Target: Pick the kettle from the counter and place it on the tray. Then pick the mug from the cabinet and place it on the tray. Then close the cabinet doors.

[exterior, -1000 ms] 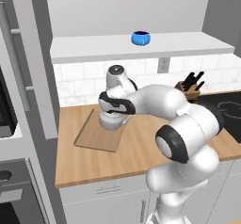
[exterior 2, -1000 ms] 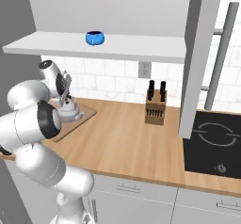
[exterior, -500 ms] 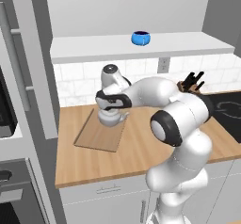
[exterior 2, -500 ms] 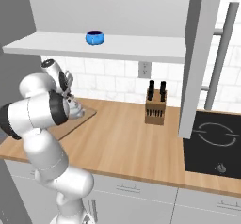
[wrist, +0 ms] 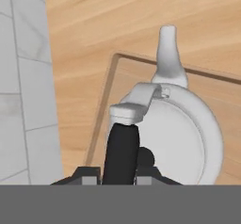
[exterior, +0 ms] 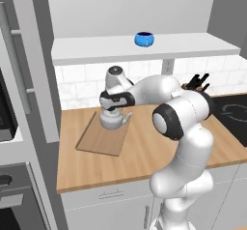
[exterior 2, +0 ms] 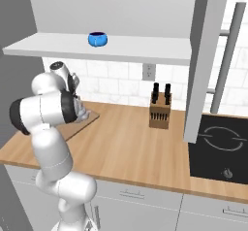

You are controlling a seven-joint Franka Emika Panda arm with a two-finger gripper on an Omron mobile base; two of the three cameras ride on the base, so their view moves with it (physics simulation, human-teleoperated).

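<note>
The silver-grey kettle (exterior: 114, 120) stands upright over the far end of the wooden tray (exterior: 99, 139), its spout pointing right. I cannot tell whether its base touches the board. My gripper (exterior: 115, 110) comes down from above, shut on the kettle's arched black handle. In the hand view the kettle (wrist: 181, 138) sits just inside the corner of the tray (wrist: 134, 72), and my gripper (wrist: 120, 173) has the black handle between its two tips. The blue mug (exterior: 144, 39) (exterior 2: 98, 39) stands on the white shelf of the cabinet (exterior: 193, 48). Both cabinet doors (exterior: 31, 55) (exterior 2: 206, 55) are swung open.
A wooden knife block (exterior 2: 159, 111) stands on the counter (exterior 2: 126, 147) by the tiled wall, right of the tray. A black stove top (exterior 2: 223, 140) lies at the far right. The open door panels hang out over both ends of the counter.
My elbow has swung a little to the left. The hand and the kettle have stayed nearly in place over the tray.
</note>
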